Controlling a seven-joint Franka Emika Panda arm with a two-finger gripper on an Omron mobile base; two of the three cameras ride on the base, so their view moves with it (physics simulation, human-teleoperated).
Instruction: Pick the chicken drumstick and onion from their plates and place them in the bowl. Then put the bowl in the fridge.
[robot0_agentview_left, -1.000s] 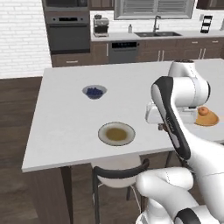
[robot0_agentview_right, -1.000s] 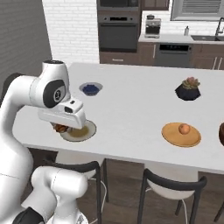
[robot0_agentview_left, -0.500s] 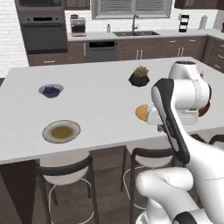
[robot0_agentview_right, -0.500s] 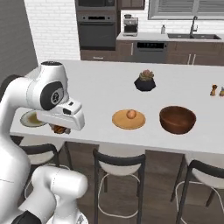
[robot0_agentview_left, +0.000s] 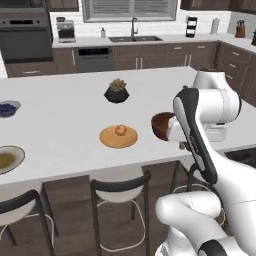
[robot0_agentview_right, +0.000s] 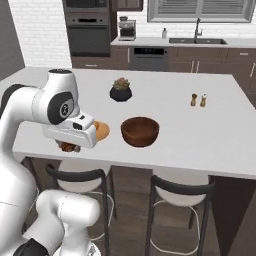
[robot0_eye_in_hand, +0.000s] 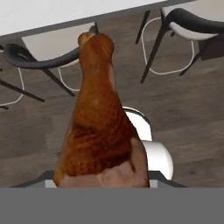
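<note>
The chicken drumstick, lumpy orange-brown, stands large in the hand view with my gripper shut on it. It hangs just off the island's front edge, above stools and floor. The dark reddish-brown bowl sits on the counter to the gripper's right in the right base view. The onion rests on the tan wooden plate, left of the bowl. The cream-rimmed plate lies at the far left with nothing on it. The fridge is out of view.
A black pot with a succulent stands behind the wooden plate. A grey bowl of blueberries is at the far left. Two small shakers stand toward the island's right end. Bar stools line the front edge.
The base has driven to the right along the island, so the whole scene slid left. The bowl and wooden plate have come close. The drumstick stays in the gripper.
</note>
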